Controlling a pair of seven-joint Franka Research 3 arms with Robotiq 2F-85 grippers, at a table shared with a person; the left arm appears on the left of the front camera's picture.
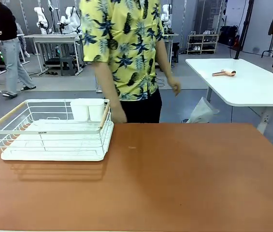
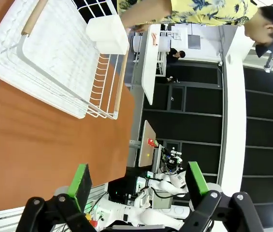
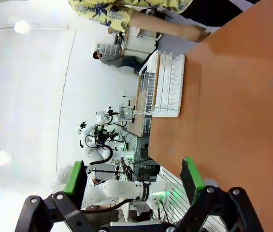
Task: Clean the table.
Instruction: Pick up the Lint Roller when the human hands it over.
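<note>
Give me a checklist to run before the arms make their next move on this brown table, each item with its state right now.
1. Left gripper open, nothing between its pads: ok.
2. Right gripper open, nothing between its pads: ok.
3. Person's hand away from the white wire dish rack with wooden handles: not ok, it is at the rack's far right corner.
4. Rack sitting flat on the smooth reddish-brown table: ok.
5. Faint pale speck near the table's middle is dirt to wipe: cannot tell.
</note>
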